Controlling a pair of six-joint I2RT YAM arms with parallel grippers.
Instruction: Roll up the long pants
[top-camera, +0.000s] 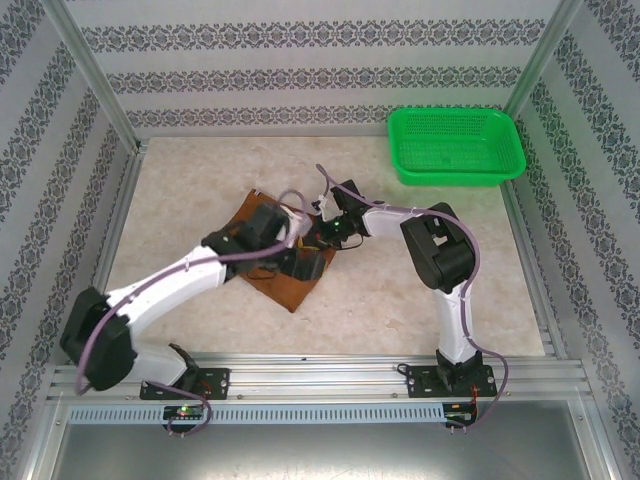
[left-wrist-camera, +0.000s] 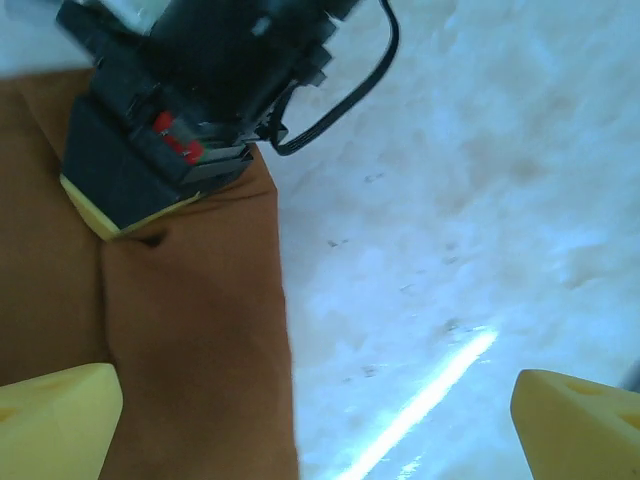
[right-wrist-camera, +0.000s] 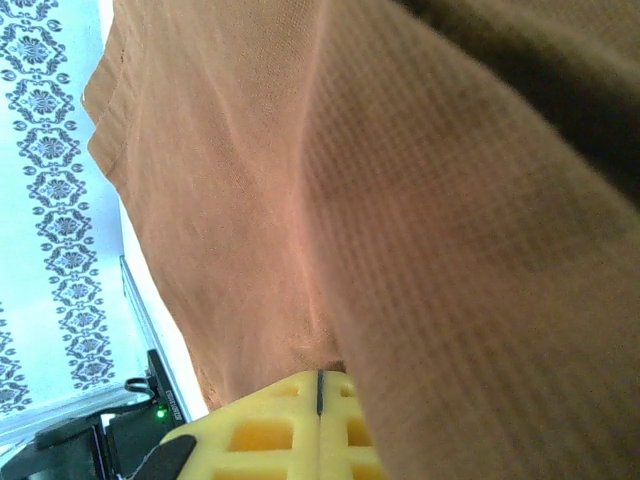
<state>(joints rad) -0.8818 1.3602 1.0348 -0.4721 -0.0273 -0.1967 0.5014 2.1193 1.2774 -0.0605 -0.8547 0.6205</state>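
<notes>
Pants (top-camera: 288, 288) lie as a folded brown patch right beneath both grippers. We read the right gripper (right-wrist-camera: 318, 425) as closed, its yellow pads (right-wrist-camera: 290, 410) pressed together with a pinch of cloth caught at their tips and the fabric draped just ahead of them. The left gripper (left-wrist-camera: 315, 425) stands wide open and holds nothing. One of its fingers is over the cloth's edge and the other over bare table (left-wrist-camera: 460, 200), with the right gripper just ahead. To roll well, we judge the left should shift sideways until both fingers straddle the fabric, then close on the same edge beside the right's pinch. Both should then turn that edge over together, level and tight, so the roll does not skew.
</notes>
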